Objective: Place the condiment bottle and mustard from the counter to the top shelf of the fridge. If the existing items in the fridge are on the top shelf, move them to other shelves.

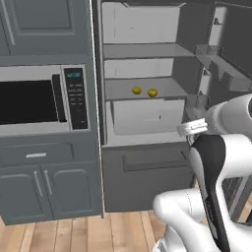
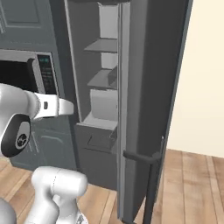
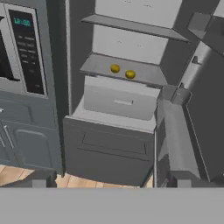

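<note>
The fridge [image 3: 109, 148] stands open, its white inner walls and grey shelves in plain sight. The top shelf [image 3: 131, 27] is a flat grey panel high in the compartment. On the shelf below it lie the 2 existing items [image 3: 122, 71], small round yellow fruits, near each other but apart, toward the middle of that shelf. A pale drawer [image 3: 120, 99] sits just under them. The open fridge door [image 3: 205, 92] fills the right side. A microwave [image 3: 19, 48] with a lit keypad sits at left.
</note>
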